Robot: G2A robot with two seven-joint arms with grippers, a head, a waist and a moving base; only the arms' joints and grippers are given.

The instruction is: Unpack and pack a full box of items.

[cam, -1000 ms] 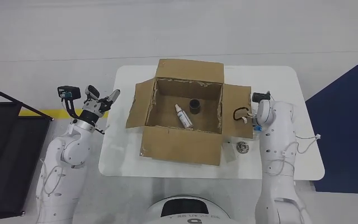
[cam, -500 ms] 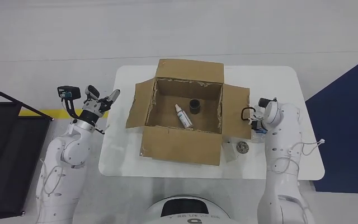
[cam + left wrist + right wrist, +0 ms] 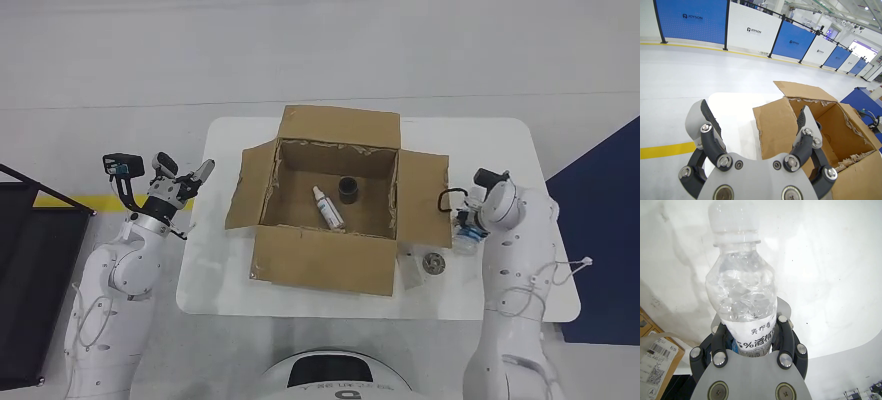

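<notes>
My right gripper [image 3: 748, 328], fingers closing on the clear bottle [image 3: 742, 289], is down at the table just right of the box's right flap, while my left gripper [image 3: 754, 109] just idles off the left edge, fingers spread.
</notes>
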